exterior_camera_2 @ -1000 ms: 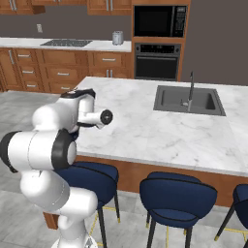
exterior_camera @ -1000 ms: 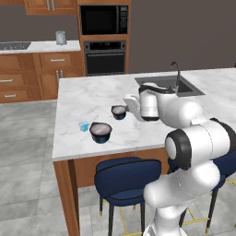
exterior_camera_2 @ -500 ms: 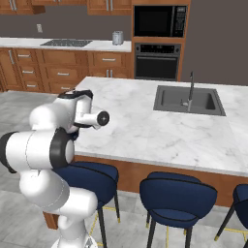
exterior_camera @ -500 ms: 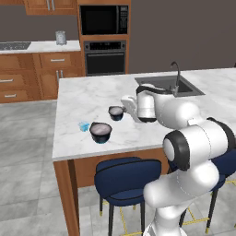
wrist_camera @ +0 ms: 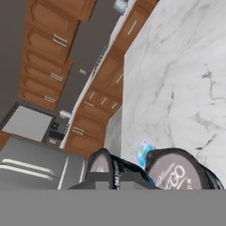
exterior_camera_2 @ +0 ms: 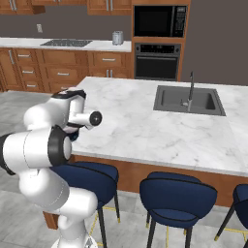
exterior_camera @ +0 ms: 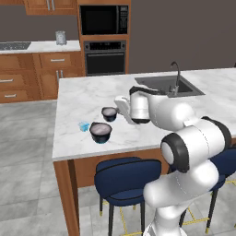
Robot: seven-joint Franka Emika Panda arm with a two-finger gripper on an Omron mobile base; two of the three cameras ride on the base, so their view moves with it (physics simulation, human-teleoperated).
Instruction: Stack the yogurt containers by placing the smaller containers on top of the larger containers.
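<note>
Worktop [exterior_camera: 83, 97]: we are looking at a white marble island top that is carrying two of the three yogurt tubs near its left front part, as the left base view shows it.

Wide dark tub [exterior_camera: 100, 132]: we are seeing it standing upright near the front edge, its pale inside facing up. In the hand view [wrist_camera: 178, 170] it is lying at the lower right, with lettering on its top.

Small dark tub [exterior_camera: 109, 113]: it is held upright in the gripper, just behind the wide tub and apart from it. The white hand is holding it by its side. In the hand view [wrist_camera: 102, 166] it is showing at the lower left.

Light-blue cup [exterior_camera: 83, 126]: it is standing on the marble just left of the wide tub, unstacked. In the hand view [wrist_camera: 143, 152] it is peeking out between the two dark tubs.

Gripper [exterior_camera: 119, 102]: we are reading it as closed, holding the small dark tub by its side; it is hanging low.

Arm [exterior_camera_2: 77, 112]: it is bending forward over the left part of the island.

Sink [exterior_camera_2: 190, 100]: it is lying well apart from the tubs, on the right part of the island.

Stools [exterior_camera: 125, 177]: dark blue seats are standing under the front edge.
</note>
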